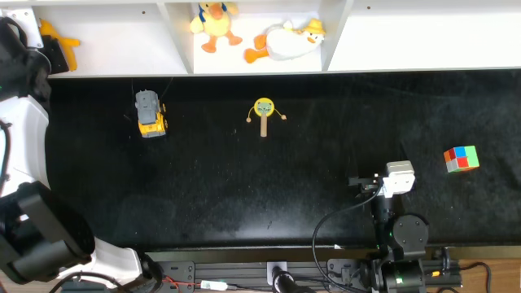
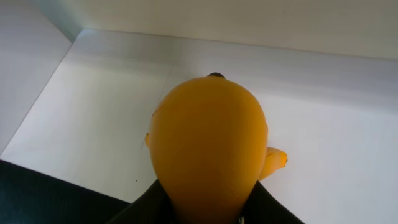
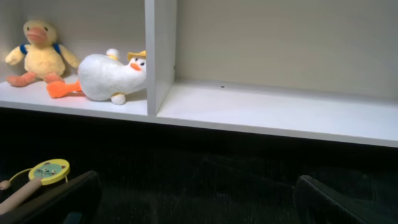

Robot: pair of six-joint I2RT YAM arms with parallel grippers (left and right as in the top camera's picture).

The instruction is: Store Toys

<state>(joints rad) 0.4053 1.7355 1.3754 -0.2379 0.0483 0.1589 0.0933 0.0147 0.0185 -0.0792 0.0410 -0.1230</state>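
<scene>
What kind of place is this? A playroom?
Probably a robot practice bench set up like a toy corner, not a playroom: a white shelf holds a plush duck, a toy truck sits on the black table, and the left pincer holds an orange toy.

Left arm (image 1: 20,138) is stretched way up the left side, and its gripper (image 2: 208,214) is clamped around a yellow toy (image 2: 208,143), with the fingers barely seen on either side of it. Right arm (image 1: 404,232) is folded low by its base. Its gripper (image 3: 199,208) is pointed roughly level, fingers (image 3: 59,199) spread wide apart.
</scene>
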